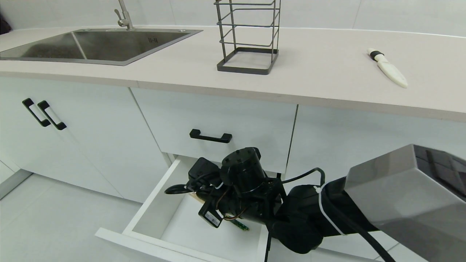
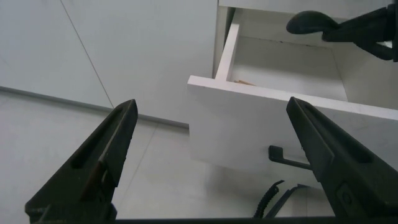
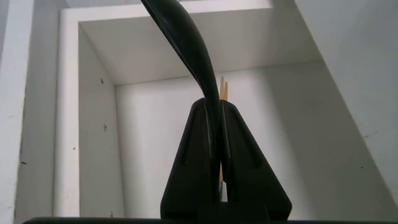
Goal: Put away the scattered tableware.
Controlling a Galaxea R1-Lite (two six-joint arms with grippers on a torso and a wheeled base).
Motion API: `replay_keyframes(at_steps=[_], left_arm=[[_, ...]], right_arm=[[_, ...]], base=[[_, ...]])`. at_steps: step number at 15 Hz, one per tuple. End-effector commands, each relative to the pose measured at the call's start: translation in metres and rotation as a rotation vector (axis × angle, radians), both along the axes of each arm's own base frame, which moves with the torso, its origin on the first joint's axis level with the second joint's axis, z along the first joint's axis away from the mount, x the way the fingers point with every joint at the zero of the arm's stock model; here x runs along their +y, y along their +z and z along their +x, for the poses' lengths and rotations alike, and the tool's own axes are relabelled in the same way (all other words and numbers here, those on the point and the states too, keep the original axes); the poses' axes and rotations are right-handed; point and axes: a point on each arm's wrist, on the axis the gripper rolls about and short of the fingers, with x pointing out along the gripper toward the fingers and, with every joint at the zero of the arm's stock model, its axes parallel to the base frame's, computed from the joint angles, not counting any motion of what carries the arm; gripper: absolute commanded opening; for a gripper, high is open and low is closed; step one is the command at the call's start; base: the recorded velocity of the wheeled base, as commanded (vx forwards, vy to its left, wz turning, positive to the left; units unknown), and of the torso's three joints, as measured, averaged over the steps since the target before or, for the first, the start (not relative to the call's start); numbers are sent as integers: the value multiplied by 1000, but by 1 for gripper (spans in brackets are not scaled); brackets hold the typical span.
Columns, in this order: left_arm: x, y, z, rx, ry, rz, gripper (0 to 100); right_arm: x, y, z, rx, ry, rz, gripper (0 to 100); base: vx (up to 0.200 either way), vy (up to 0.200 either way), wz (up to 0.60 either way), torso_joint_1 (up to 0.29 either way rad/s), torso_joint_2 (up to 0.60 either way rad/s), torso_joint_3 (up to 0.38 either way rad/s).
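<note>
The right pincer (image 1: 195, 189) grips black spoon (image 1: 176, 189) level over drawer (image 1: 152, 196), bowl leftward; left pincer (image 2: 210, 106) wide.

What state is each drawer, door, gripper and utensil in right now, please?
Lower drawer: pulled open.
Upper drawer: shut.
Cabinet doors: shut.
Right gripper: shut on the black spoon, over the lower drawer.
Left gripper: open, holding nothing.
Knife: lying flat on the counter.
</note>
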Motion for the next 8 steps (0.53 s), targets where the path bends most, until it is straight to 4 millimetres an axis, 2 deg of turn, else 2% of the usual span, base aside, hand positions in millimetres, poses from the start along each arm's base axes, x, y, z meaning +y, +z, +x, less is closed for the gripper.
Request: replay_keyframes(at_steps=[1, 4, 6, 8], left_arm=[[0, 0, 0, 0, 0, -1, 100], [0, 0, 0, 0, 0, -1, 100], [0, 0, 0, 0, 0, -1, 100], [0, 0, 0, 0, 0, -1, 100]], right_arm=[[4, -20, 13, 17, -18, -24, 0], [6, -46, 22, 49, -29, -67, 0], [4, -53, 38, 52, -64, -54, 0], [6, -57, 44, 79, -88, -27, 0]], base=[[0, 0, 0, 0, 0, 0], [0, 0, 0, 0, 0, 0], [0, 0, 0, 0, 0, 0], [0, 0, 0, 0, 0, 0]])
